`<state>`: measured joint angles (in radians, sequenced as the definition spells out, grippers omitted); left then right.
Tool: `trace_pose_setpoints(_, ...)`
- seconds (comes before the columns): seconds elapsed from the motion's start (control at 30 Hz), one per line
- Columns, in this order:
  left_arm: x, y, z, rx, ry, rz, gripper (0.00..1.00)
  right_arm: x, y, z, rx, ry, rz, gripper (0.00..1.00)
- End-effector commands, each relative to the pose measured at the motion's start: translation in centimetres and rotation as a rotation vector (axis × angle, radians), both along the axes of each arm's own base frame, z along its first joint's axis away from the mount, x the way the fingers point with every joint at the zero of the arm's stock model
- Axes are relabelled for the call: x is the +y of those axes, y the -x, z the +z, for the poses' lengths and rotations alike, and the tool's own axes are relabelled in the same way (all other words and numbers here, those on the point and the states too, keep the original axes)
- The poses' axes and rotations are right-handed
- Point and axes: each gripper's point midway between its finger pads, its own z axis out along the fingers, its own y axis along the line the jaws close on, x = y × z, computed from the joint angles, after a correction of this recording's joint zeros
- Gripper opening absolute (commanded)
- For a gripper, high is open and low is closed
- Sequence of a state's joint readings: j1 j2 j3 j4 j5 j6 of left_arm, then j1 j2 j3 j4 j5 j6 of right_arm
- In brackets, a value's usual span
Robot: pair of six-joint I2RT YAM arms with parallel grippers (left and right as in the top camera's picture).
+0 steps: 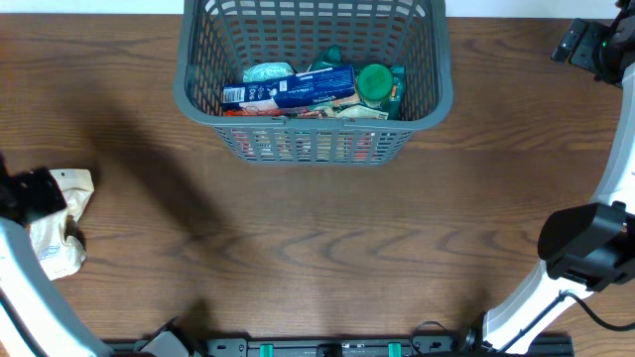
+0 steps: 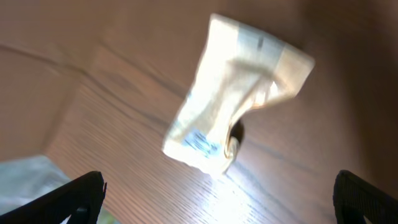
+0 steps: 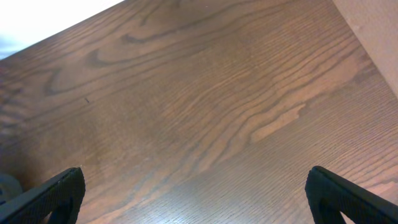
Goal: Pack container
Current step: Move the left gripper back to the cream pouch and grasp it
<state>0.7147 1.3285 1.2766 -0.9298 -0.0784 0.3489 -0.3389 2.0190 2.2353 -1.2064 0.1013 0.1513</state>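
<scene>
Basket (image 1: 313, 142) stands upright at the far middle of the wooden surface (image 1: 317, 248). A blue box (image 1: 293, 89) and a green lid (image 1: 374, 82) show inside it among other packets.

Your left tool (image 2: 217, 199) is spread wide with nothing between the fingers. A crumpled cream pouch (image 2: 236, 99) lies just ahead of it at the surface's left edge; the view is blurred.

Your right tool (image 3: 199, 196) is also spread and empty, over bare wood.

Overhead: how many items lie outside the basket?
1 for certain: a cream pouch at the table's left edge, partly under the left arm. A pale blur in the left wrist view's corner could be a second; can't tell.
</scene>
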Motion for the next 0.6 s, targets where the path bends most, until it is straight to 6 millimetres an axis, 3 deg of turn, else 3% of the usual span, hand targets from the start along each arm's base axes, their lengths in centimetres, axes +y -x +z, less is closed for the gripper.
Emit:
trace_pose_setpoints(0.0, 0.3, 0.6, -3.8, 0.057, 0.055, -0.001, 0.99, 0.1, 0.0, 0.2, -0.003, 0.004, 0.011, 0.99)
trace_pose_setpoints(0.27, 1.0, 0.1, -10.7, 0.234, 0.166, -0.104, 0.99, 0.1, 0.2, 0.1, 0.006, 0.003, 0.009, 0.99)
trace_pose_setpoints(0.57, 1.7, -0.5, -16.9, 0.342, 0.249, -0.164, 0.99, 0.2, 0.4, -0.1, 0.017, -0.001, 0.009, 0.99)
